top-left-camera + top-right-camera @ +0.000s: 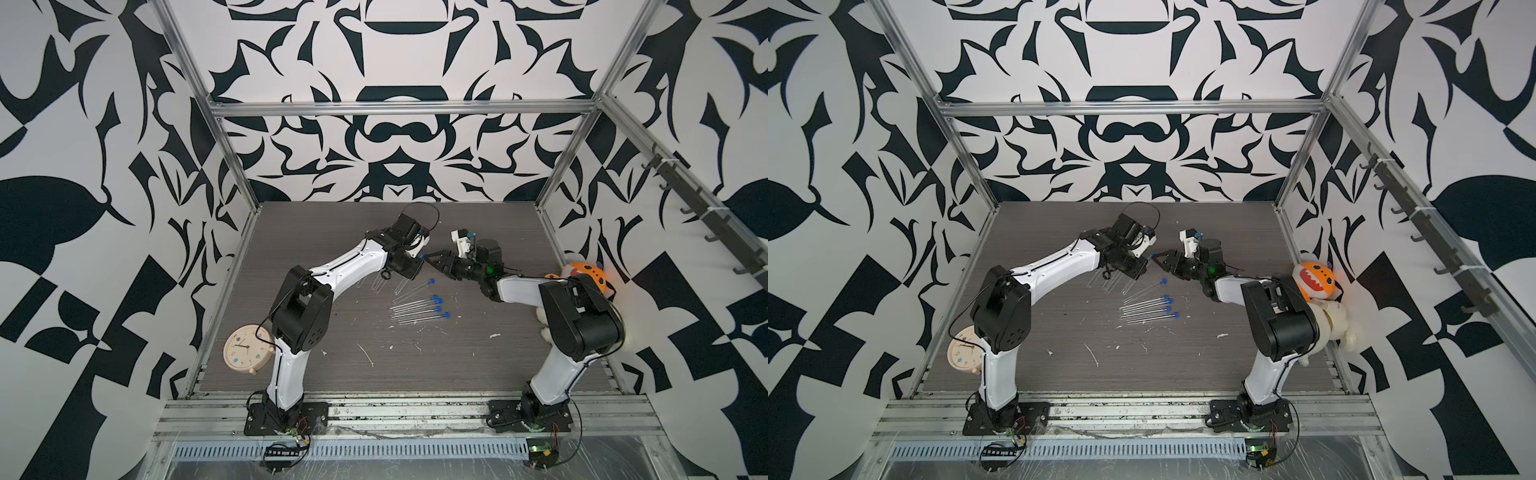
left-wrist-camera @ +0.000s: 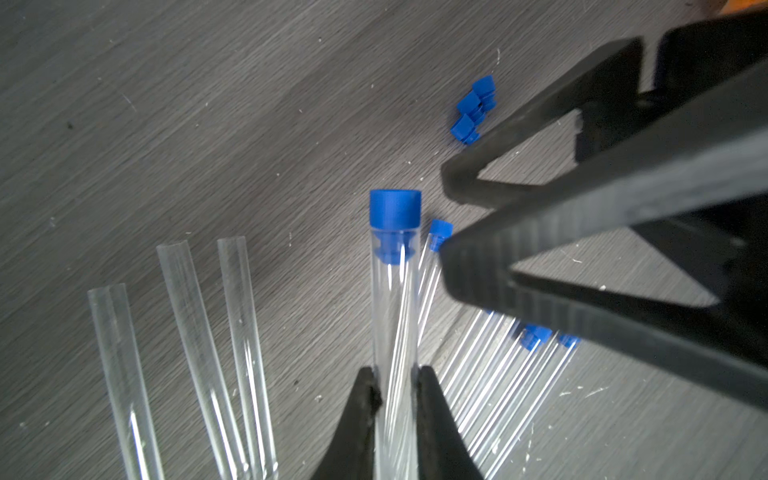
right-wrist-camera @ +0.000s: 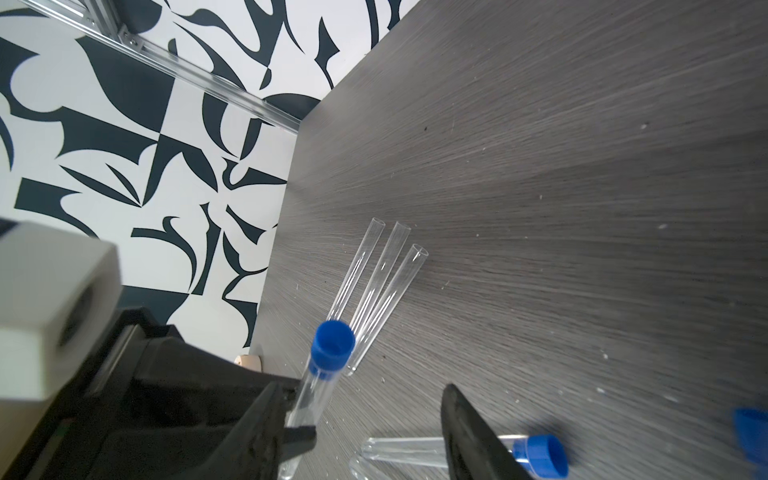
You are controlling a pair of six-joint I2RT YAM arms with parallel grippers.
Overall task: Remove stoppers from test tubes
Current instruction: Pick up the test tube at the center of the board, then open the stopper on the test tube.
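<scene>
My left gripper [image 2: 395, 376] is shut on a clear test tube [image 2: 395, 311] that is held off the table, with a blue stopper [image 2: 395, 210] in its far end. My right gripper [image 3: 361, 386] is open. It faces that stopper [image 3: 332, 343], which sits near one finger and is not clamped. In both top views the two grippers [image 1: 413, 266] [image 1: 431, 257] meet mid-table. Several stoppered tubes [image 1: 419, 309] lie below them. Three open tubes [image 3: 382, 274] lie together beside the left arm. Three loose stoppers [image 2: 473, 110] rest on the table.
A beige clock [image 1: 248, 349] stands at the table's left edge by the left arm. An orange and white plush toy [image 1: 1312, 280] lies against the right wall behind the right arm. White flecks [image 1: 365, 353] mark the grey table toward the front.
</scene>
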